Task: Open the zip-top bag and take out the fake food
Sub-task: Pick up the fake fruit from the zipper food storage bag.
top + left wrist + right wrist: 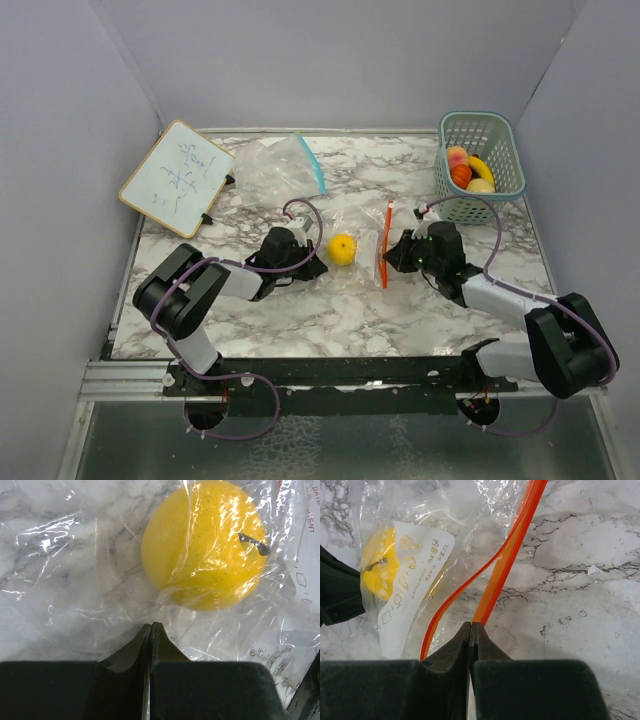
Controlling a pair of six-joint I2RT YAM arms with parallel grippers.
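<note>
- Pinching shut, the left gripper (150, 630) has its two fingertips pressed together with no gap, on the clear film of the zip-top bag (75, 570) at the end away from the zip.
- Closed just as tight, the right gripper (470, 629) has its tips clamped on the orange zip strip (507, 555) at the bag's mouth. One lip of the strip runs straight away from the tips and the other bows off to the side, so the mouth gapes a little.
- Between the two grippers the bag lies on the marble table (330, 320).
- Just ahead of the left gripper's tips, inside the bag, sits the yellow apple (202, 545) with film creased over it. From the right gripper it shows beyond the zip strip, half hidden by the bag's white label (415, 580).
- Farther beyond the left gripper lies a second clear bag (280, 165) with a blue zip. Off to that gripper's left is a small whiteboard (177, 178), turned at an angle.
- Well beyond the right gripper, near the far right corner, a teal basket (470, 208) holds a peach (457, 155), a red-orange tomato (461, 176), a banana (482, 167) and a pale yellow piece (480, 186).
</note>
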